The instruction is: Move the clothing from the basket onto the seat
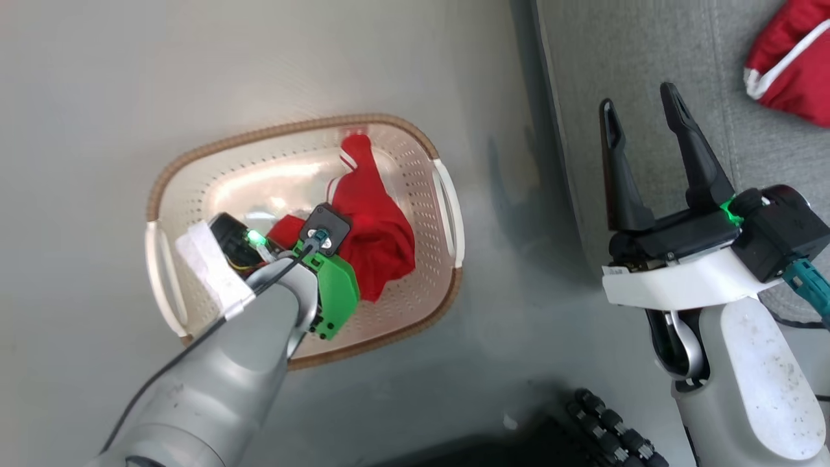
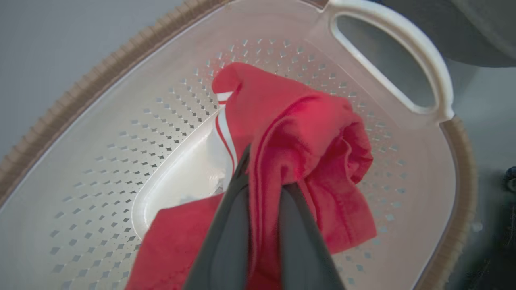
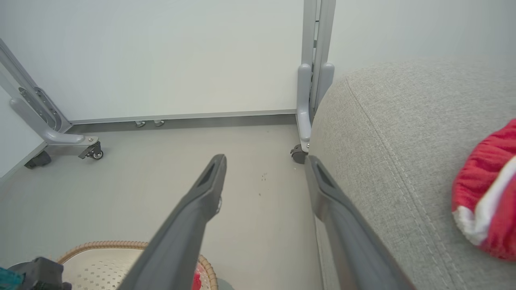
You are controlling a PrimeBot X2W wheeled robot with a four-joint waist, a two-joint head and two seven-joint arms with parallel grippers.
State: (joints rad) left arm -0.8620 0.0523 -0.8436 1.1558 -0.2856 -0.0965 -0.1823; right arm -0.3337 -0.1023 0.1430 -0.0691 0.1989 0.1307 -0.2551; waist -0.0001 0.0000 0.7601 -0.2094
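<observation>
Basket (image 2: pixel 100 161) interior: clothing (image 2: pixel 314 133) within left gripper (image 2: pixel 266 181)

The grey floor (image 1: pixel 97 97) carries the laundry basket (image 1: pixel 259 134) near the seat's (image 1: pixel 648 65) edge; a red garment (image 1: pixel 794 71) lies on the seat.

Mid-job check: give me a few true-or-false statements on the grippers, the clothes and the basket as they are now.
1. The left gripper is shut on a red garment inside the basket. True.
2. A second red garment lies on the seat. True.
3. The other gripper holds clothing too. False: the right gripper is open and empty.
4. The basket stands on the seat. False: it is on the floor beside the seat.
</observation>
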